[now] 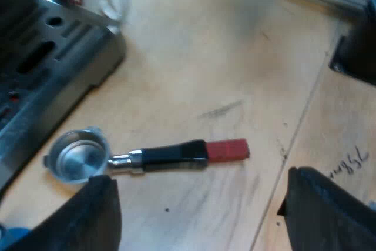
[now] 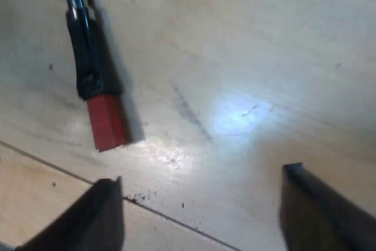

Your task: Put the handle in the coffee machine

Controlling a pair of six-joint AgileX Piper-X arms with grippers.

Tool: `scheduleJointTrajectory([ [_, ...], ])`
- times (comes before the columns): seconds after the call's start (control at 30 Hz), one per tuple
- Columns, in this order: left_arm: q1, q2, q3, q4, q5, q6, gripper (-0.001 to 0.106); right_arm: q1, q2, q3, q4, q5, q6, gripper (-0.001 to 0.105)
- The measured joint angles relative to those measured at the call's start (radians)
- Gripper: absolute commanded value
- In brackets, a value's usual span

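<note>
A: Jaws?
B: Both released, holding nothing. Left gripper (image 1: 205, 221) and right gripper (image 2: 200, 216) are spread wide over the pale wooden table (image 1: 205, 57).
A: Holder?
B: The round silver metal holder with a black, red-tipped handle (image 1: 147, 156) lies flat, basket just beside the steel espresso machine (image 1: 53, 74).
A: Approach?
B: It lies ahead of the left jaws, long axis running finger to finger. Right looks nearer, red end toward it, offset beyond one finger.

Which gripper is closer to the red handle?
Right, probably. The right gripper hangs close beside the holder's red end, fingers open. The left gripper looks higher, open facing the holder's black handle.
</note>
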Motion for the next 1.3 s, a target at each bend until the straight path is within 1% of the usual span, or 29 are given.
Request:
scheduleJointTrajectory([
  [0.03, -0.002, 0.004, 0.000, 0.000, 0.000, 0.000, 0.062, 0.020, 0.010, 0.000, -0.003, 0.012, 0.015, 0.042],
  [0.1, -0.011, 0.024, 0.000, 0.000, 0.002, 0.000, 0.062, 0.088, 0.045, 0.000, -0.023, 0.035, 0.059, 0.032],
  [0.13, -0.011, 0.028, 0.000, 0.000, 0.002, 0.000, 0.062, 0.106, 0.054, 0.000, -0.029, 0.045, 0.073, 0.029],
  [0.2, -0.011, 0.042, 0.000, 0.000, 0.004, 0.000, 0.062, 0.172, 0.093, 0.000, -0.069, 0.097, 0.128, 0.017],
  [0.23, -0.011, 0.044, 0.000, 0.000, 0.005, 0.000, 0.062, 0.176, 0.096, 0.000, -0.069, 0.101, 0.132, 0.014],
  [0.3, -0.011, 0.054, 0.000, 0.000, 0.004, 0.000, 0.062, 0.232, 0.137, 0.000, -0.109, 0.141, 0.171, 0.000],
  [0.4, -0.011, 0.060, 0.000, 0.000, 0.004, 0.000, 0.062, 0.284, 0.189, 0.000, -0.151, 0.158, 0.194, 0.000],
  [0.53, -0.011, 0.060, 0.013, 0.003, 0.004, 0.000, 0.062, 0.326, 0.271, 0.000, -0.200, 0.160, 0.200, 0.000],
  [0.57, -0.011, 0.060, 0.025, 0.003, 0.004, 0.000, 0.062, 0.335, 0.302, 0.000, -0.217, 0.160, 0.213, 0.000],
  [0.63, -0.011, 0.060, 0.047, 0.003, 0.004, -0.002, 0.062, 0.338, 0.321, 0.000, -0.231, 0.162, 0.218, 0.000],
  [0.73, -0.011, 0.060, 0.086, 0.003, 0.002, -0.002, 0.062, 0.345, 0.402, 0.000, -0.283, 0.167, 0.225, 0.000],
  [0.87, -0.011, 0.060, 0.116, 0.005, 0.000, -0.002, 0.062, 0.345, 0.501, -0.006, -0.312, 0.167, 0.275, 0.000],
  [0.9, -0.011, 0.060, 0.119, 0.005, -0.001, -0.002, 0.062, 0.345, 0.535, -0.006, -0.312, 0.167, 0.298, 0.000],
  [1.1, -0.011, 0.060, 0.138, 0.005, -0.001, -0.002, 0.062, 0.349, 0.658, -0.006, -0.394, 0.079, 0.308, 0.000],
  [1.23, -0.011, 0.060, 0.139, 0.007, -0.001, -0.002, 0.062, 0.371, 0.717, -0.006, -0.415, 0.100, 0.311, 0.000],
  [1.3, -0.011, 0.060, 0.139, 0.007, -0.001, -0.002, 0.062, 0.391, 0.749, -0.006, -0.418, 0.109, 0.301, 0.000],
])
